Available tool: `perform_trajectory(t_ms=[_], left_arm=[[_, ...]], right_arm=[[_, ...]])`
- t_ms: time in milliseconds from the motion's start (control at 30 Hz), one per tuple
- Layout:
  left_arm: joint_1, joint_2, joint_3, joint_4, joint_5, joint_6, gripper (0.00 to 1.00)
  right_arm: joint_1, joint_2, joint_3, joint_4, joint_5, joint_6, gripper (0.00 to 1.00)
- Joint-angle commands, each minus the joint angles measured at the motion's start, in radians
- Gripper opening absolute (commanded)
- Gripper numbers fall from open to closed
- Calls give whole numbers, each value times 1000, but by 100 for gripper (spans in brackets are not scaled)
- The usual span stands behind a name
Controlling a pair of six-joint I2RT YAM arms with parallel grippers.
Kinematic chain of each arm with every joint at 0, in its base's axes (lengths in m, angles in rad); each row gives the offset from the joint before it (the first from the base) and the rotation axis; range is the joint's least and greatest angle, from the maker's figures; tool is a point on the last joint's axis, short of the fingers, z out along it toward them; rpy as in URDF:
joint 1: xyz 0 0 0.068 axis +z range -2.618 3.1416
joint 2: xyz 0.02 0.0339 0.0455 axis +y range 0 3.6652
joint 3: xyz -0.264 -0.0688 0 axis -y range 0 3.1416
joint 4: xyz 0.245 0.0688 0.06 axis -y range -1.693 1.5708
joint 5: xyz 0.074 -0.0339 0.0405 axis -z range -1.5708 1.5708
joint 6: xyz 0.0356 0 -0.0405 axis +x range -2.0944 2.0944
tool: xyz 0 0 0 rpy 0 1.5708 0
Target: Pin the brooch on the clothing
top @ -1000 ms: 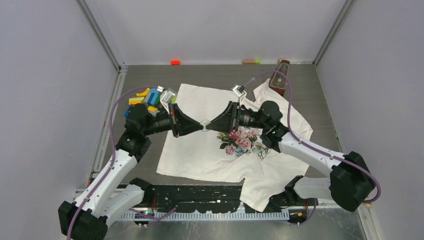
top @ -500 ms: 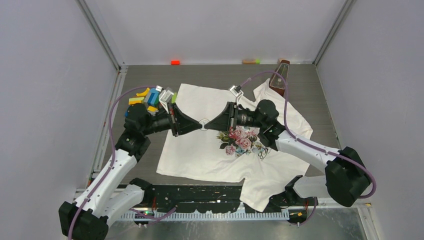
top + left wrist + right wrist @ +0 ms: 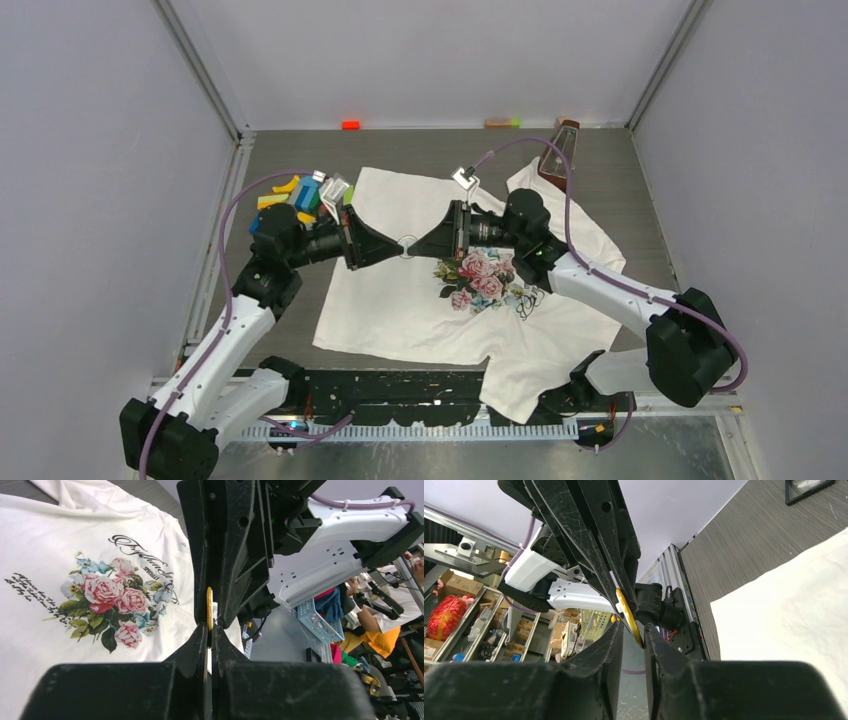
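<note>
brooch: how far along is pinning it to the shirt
Done: the T-shirt lies spread on the table, and the brooch is picked up. In hand: the left gripper pinches it and the right gripper is slightly open at it, tip to tip, above the fabric. Left: the pinning itself; it isn't attached yet.

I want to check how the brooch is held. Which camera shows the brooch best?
The right wrist view: the brooch appears as a tilted yellow disc with part of its face visible. In the left wrist view the brooch is only a thin yellow edge. In the top view it is a tiny pale spot above the T-shirt.
</note>
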Motion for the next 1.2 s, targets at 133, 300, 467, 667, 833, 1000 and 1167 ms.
perform_trajectory(t_ms=[133,300,467,667,833,1000,1167], left_arm=[[-4,-16,74,-166,-145,103,0],[36,-17,96,-267,-255,140,0],[54,-26,113,-291,-255,162,0],[55,-72,158,-445,-413,269,0],[55,-110,150,-432,-408,272,0],[55,-100,130,-371,-325,235,0],[54,-98,125,-372,-313,238,0]], right_arm=[[-2,-150,87,-311,37,-218,46],[-17,-250,147,-538,169,-355,62],[-21,-247,201,-771,427,-444,66],[-19,-43,271,-912,618,-474,61],[-12,177,331,-924,755,-498,59],[-5,369,404,-895,906,-525,58],[31,525,464,-860,985,-550,56]])
